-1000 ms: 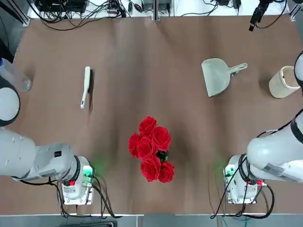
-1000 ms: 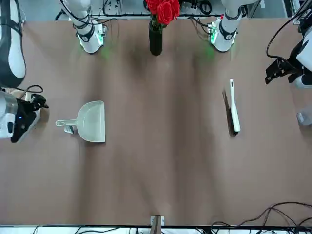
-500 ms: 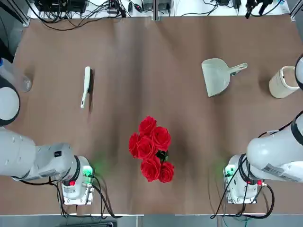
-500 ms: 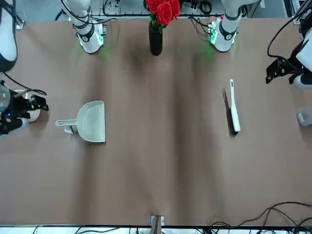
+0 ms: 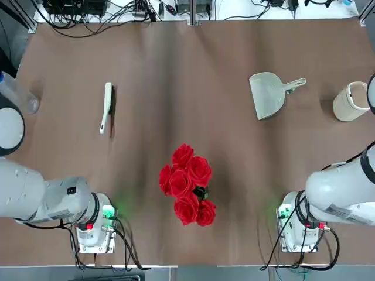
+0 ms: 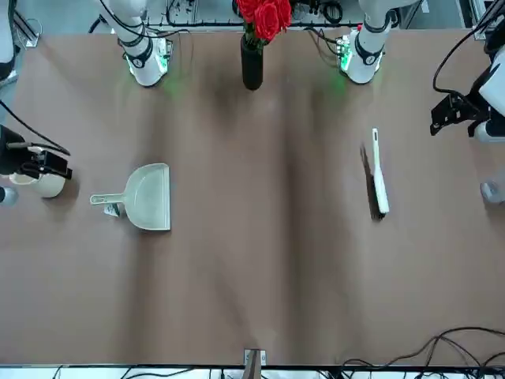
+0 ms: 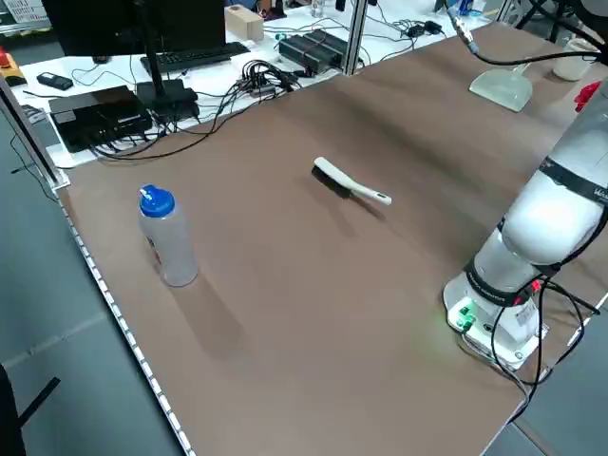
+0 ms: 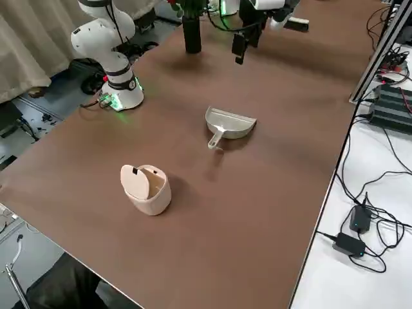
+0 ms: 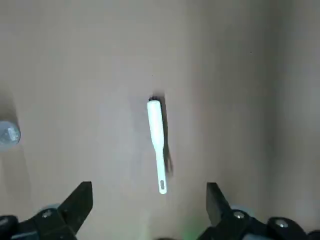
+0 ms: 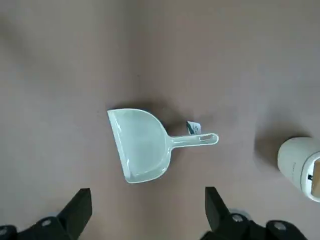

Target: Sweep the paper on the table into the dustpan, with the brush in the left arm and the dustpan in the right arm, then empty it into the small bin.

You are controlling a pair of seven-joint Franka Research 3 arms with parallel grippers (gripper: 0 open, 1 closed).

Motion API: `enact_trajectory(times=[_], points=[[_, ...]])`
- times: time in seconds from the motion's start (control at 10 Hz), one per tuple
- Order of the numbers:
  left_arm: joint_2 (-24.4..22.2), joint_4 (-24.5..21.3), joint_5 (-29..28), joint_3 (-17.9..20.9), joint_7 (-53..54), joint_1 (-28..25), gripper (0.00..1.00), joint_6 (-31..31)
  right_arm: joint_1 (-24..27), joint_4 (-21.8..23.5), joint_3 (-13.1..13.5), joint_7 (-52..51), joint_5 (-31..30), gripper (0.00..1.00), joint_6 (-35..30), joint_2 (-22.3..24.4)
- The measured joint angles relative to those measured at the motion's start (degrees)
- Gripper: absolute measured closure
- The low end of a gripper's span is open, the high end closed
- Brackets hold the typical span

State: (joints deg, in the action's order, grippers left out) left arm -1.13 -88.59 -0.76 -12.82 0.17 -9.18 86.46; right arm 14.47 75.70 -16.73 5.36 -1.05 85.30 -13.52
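Note:
The cream-white brush [image 5: 106,107] lies flat on the table's [image 5: 176,70] left half. My left gripper [image 9: 147,210] hangs open high above the brush [image 9: 156,135], and also shows in the front view [image 6: 447,117]. The pale dustpan [image 5: 269,93] lies on the right half, handle toward the small bin [image 5: 350,101]. A tiny white paper [image 10: 192,127] sits right beside the dustpan's [image 10: 140,145] handle. My right gripper [image 10: 147,212] is open, high above the dustpan, close to the bin [image 6: 49,183] in the front view [image 6: 46,163].
A bunch of red roses [image 5: 187,184] in a dark vase [image 6: 252,67] stands mid-table near the arms' bases. A clear bottle with a blue cap [image 7: 166,237] stands at the left edge. Cables and equipment line the far edge [image 5: 117,12].
The right arm has moved: its gripper has slid out of the top view at the far right corner. The left arm, brush, dustpan and bin have not moved.

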Motion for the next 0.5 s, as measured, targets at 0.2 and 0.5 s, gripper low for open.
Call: enact_trajectory(times=[0.2, 0.5], points=[[0.0, 0.0, 0.0, 0.0, 0.0, 0.0, 0.0, 0.0, -0.8, -1.0, 0.0, 0.8, 0.0, 0.0, 0.0, 0.1], [0.0, 0.0, 0.0, 0.0, 0.0, 0.0, 0.0, 0.0, -4.2, -1.9, 3.2, 1.1, 0.0, 0.0, 0.4, 0.9]])
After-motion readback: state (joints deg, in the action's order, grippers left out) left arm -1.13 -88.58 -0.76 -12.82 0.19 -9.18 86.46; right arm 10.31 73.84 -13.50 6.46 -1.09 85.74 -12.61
